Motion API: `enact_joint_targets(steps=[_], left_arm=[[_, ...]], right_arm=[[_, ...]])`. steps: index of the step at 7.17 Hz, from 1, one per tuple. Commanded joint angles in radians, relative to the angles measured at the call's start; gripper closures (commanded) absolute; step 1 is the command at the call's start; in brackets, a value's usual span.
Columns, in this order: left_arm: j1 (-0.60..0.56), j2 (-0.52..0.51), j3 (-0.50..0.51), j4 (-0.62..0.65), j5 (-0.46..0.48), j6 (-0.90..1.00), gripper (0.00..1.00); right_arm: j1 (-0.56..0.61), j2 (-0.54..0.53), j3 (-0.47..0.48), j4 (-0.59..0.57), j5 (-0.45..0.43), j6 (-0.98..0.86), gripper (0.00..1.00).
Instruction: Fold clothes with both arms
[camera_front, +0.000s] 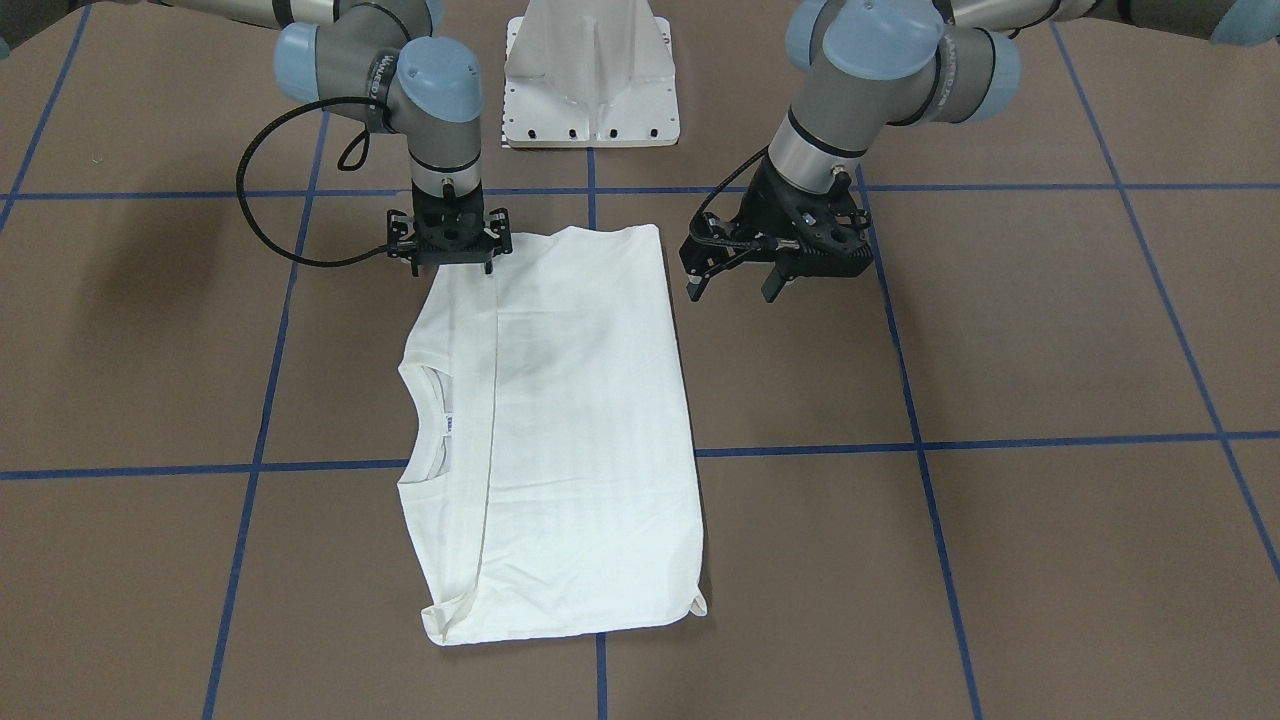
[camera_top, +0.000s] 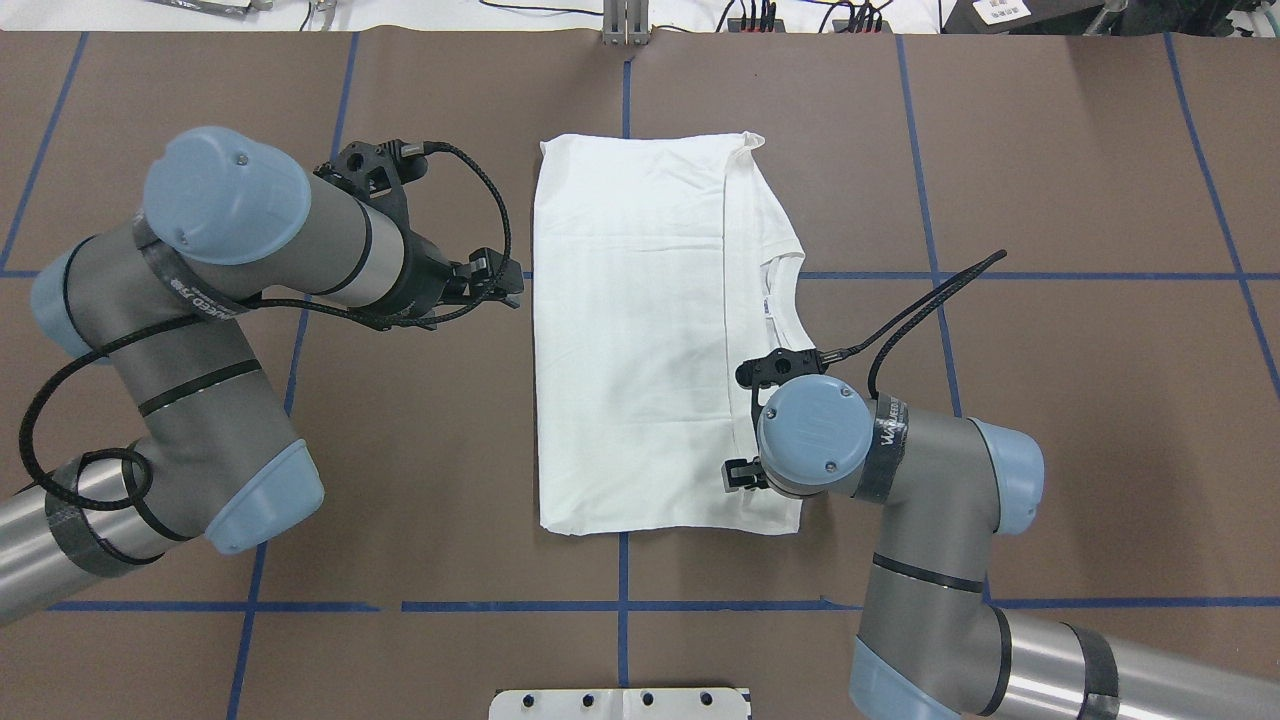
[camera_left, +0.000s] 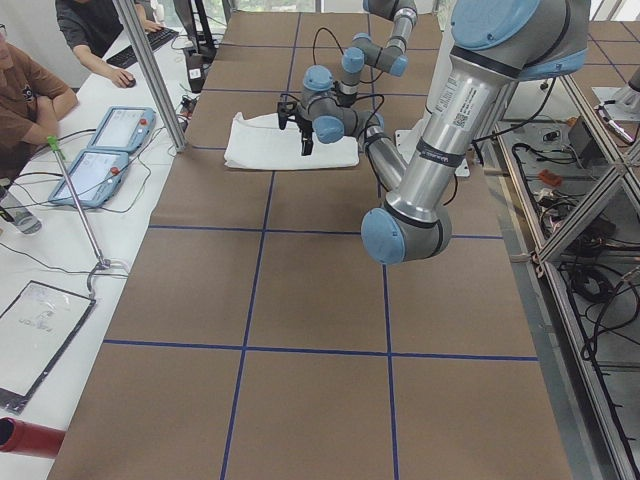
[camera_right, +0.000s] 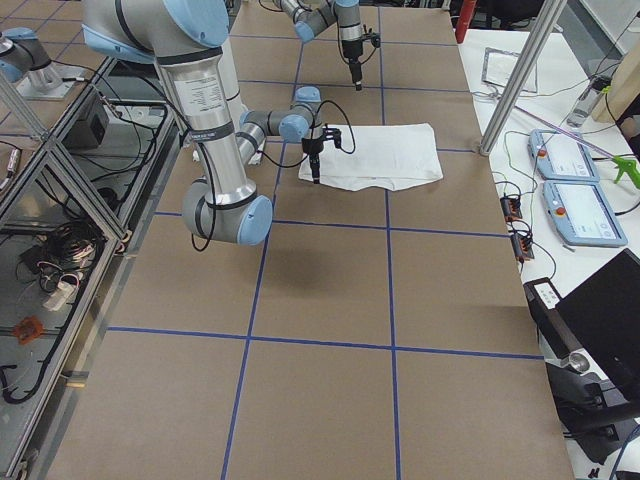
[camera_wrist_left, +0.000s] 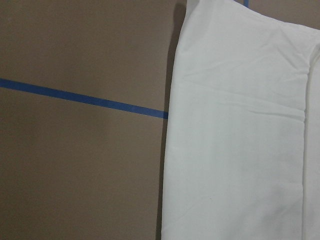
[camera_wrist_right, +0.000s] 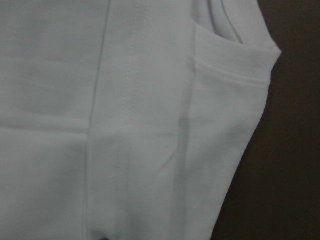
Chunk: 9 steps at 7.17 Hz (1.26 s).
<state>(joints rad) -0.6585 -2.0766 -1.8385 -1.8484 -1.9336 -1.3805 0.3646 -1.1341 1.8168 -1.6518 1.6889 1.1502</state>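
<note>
White T-shirt (camera_front: 580, 430) lies folded flat on the counter (camera_front: 1040, 330), collar toward the right arm. Left pincer (camera_front: 732, 290) stands wide and empty, just beside 1 long edge. Right pincer (camera_front: 452, 255) sits over the robot-side corner; it is spread wide.

The left arm (camera_top: 190, 400) comes in from the left end of the bench's robot-side edge, elbow bent and forearm angled toward the middle. The left gripper (camera_front: 732, 285) hangs tilted above the surface, its fingers (camera_front: 694, 288) spread apart. The right arm (camera_top: 930, 470) reaches in from the right end of that edge, wrist turned straight down. The right gripper (camera_front: 452, 262) points vertically, low over the bench. Its jaws are wide open.
</note>
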Motion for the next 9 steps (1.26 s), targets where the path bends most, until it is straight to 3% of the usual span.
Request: enact_joint_targets(steps=[1, 4, 6, 9], left_arm=[[0.007, -0.002, 0.001, 0.000, 0.001, 0.000, 0.00], [0.008, -0.003, 0.001, 0.000, 0.001, 0.000, 0.00], [0.013, -0.003, 0.001, 0.000, 0.001, -0.002, 0.00], [0.014, -0.007, 0.001, 0.000, 0.001, -0.002, 0.00]], right_arm=[[0.013, -0.033, 0.012, 0.001, 0.000, -0.012, 0.00], [0.033, -0.149, 0.125, 0.000, 0.003, -0.073, 0.00], [0.045, -0.183, 0.133, 0.003, 0.000, -0.104, 0.00], [0.056, -0.152, 0.159, 0.006, 0.005, -0.130, 0.00]])
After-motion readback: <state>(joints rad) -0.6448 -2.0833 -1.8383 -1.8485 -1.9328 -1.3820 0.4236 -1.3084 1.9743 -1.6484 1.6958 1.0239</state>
